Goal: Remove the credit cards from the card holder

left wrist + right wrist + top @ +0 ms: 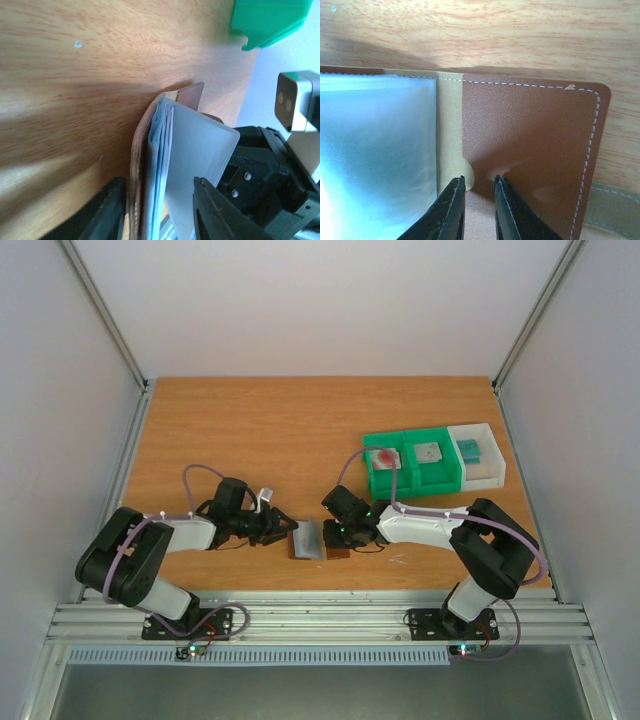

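Near the front, right claw (477, 182) is down at the card holder (535, 135); left claw (157, 185) gapes around it.

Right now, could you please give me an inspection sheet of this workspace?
Surface: wooden table, a few pale specks.
Job's things: card holder lying open near the table's front edge; pinkish card and grey card in the green bins, teal card in the white bin.
Clutter: nothing seen beyond the bins.
Grippers: left gripper open astride the holder's pocket side; right gripper slightly open at its brown flap.
Cables: purple cables looped behind each gripper, off the holder.
Surroundings: white walls, metal rails.
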Action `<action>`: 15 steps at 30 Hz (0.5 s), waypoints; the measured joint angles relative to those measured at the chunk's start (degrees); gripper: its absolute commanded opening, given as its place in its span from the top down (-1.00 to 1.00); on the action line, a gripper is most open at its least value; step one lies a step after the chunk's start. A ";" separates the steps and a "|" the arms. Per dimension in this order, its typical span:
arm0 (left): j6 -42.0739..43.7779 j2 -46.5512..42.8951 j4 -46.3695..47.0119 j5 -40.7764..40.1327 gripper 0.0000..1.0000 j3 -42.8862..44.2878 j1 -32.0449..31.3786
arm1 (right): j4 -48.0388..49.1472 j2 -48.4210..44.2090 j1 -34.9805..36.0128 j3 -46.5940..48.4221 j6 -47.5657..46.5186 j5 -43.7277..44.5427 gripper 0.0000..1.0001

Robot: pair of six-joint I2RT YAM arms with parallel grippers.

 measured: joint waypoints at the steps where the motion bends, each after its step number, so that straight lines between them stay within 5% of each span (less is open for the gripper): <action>1: -0.07 0.17 0.37 0.15 0.44 0.00 -0.04 | 0.02 0.00 0.00 0.00 0.00 -0.02 0.61; 8: -0.72 0.35 1.49 0.44 0.98 -0.04 -0.63 | 0.35 -0.42 0.00 -0.07 0.52 -1.11 0.26; 15: -0.02 -3.41 -1.70 -0.79 0.99 -0.07 -1.01 | -2.78 -5.99 0.00 0.48 2.78 -4.22 -0.21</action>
